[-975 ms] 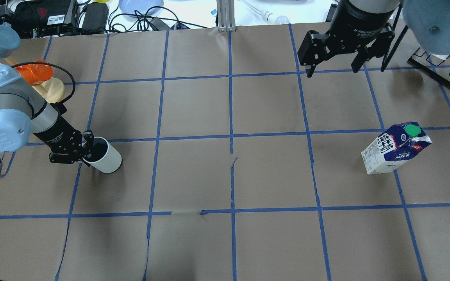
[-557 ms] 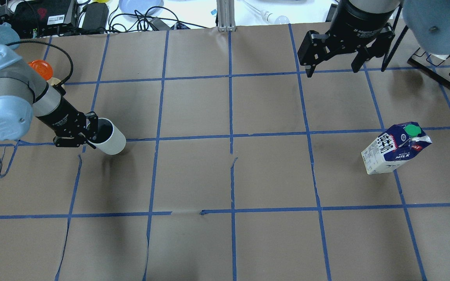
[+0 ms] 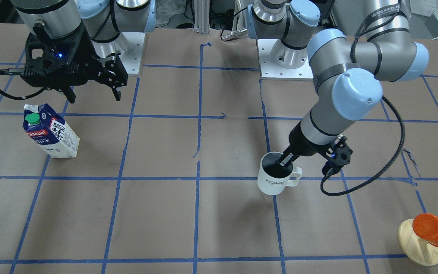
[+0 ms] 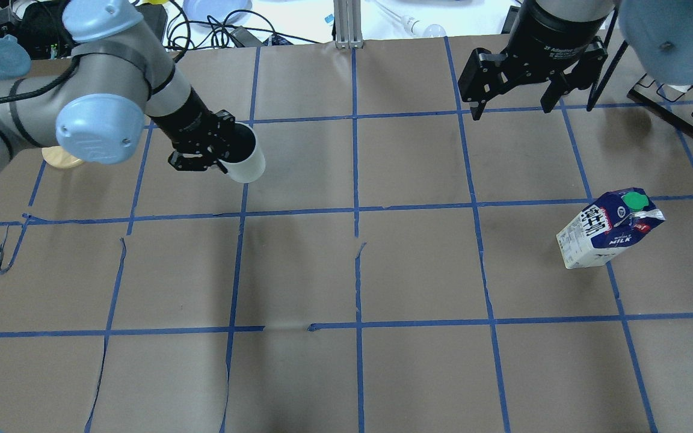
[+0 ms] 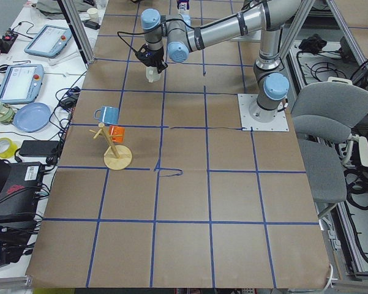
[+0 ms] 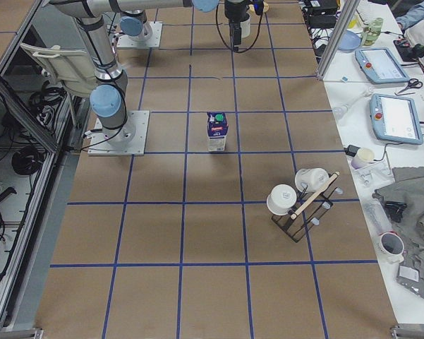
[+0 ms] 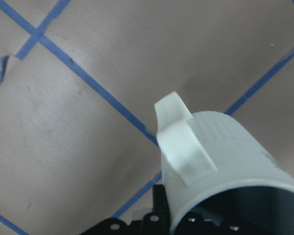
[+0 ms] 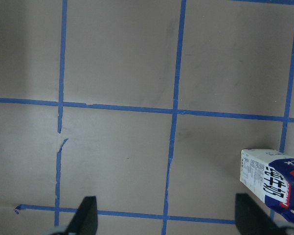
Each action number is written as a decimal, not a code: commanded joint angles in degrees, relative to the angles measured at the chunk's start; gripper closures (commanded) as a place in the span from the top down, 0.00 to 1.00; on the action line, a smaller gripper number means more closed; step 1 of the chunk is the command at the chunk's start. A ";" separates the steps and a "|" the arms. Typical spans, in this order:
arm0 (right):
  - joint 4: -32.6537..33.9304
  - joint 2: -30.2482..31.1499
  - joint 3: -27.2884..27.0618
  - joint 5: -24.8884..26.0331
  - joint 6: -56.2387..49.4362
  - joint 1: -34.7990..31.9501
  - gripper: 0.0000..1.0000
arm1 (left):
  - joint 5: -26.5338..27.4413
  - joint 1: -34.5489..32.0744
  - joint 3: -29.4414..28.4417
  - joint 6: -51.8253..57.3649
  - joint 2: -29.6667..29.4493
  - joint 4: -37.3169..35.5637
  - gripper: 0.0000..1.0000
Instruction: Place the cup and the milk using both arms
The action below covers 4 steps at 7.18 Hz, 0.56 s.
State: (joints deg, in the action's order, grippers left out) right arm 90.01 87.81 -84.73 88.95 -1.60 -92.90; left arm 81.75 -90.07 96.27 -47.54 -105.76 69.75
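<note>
The cup (image 3: 276, 179), a white mug lettered "HOME", hangs tilted above the brown paper. My left gripper (image 3: 285, 163) is shut on its rim, one finger inside. It also shows in the overhead view (image 4: 245, 161) with the left gripper (image 4: 217, 153), and close up in the left wrist view (image 7: 220, 161), handle on top. The milk (image 4: 608, 228), a blue-white carton with a green cap, stands alone at the right. It also shows in the front-facing view (image 3: 51, 133) and the right wrist view (image 8: 274, 181). My right gripper (image 4: 512, 108) is open and empty, high and farther out than the carton.
An orange cup on a wooden stand (image 3: 432, 232) is at the table's left end, with a blue mug (image 5: 107, 114) on it. A black wire rack (image 6: 303, 201) with white cups stands at the right end. Cables and devices lie past the far edge.
My left arm has carried the cup away from the robot and rightwards, toward the table's middle. The right gripper and the milk have not moved.
</note>
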 commanded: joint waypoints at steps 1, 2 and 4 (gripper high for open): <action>-0.01 -0.01 -0.17 0.00 0.02 0.00 1.00 | -2.37 -6.06 -0.99 -11.38 -4.52 -5.12 0.00; -0.01 -0.01 -0.17 0.09 0.02 0.00 1.00 | -2.90 -7.30 -1.96 -13.78 -6.46 -5.93 0.00; -0.01 0.08 -0.26 0.00 0.02 0.00 1.00 | -5.10 -11.25 -5.55 -20.80 -10.14 -6.81 0.00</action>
State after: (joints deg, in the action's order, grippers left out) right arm 90.00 87.82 -84.95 88.97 -1.58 -92.90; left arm 77.57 -99.06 92.93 -64.34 -113.50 63.73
